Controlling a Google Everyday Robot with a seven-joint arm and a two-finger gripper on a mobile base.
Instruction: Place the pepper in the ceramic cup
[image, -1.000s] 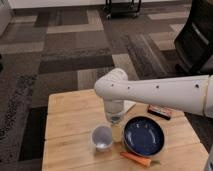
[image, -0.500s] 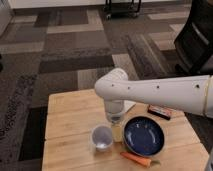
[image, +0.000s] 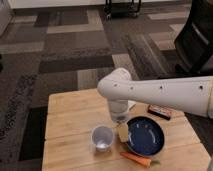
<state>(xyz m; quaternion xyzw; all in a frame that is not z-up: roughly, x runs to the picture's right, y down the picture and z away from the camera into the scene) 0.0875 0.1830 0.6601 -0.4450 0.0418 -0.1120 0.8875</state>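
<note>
The pepper, slim and orange-red, lies on the wooden table near its front edge, just in front of the blue bowl. The ceramic cup is small and white, and stands upright and empty to the pepper's upper left. My white arm reaches in from the right and bends down at the wrist. The gripper hangs low over the table just behind a beige block, right of and behind the cup. It is well apart from the pepper.
A dark blue bowl sits right of the cup, with the beige block against its left rim. A dark bar with a red label lies behind the bowl. Patterned carpet surrounds the table, and a black chair stands at the far right.
</note>
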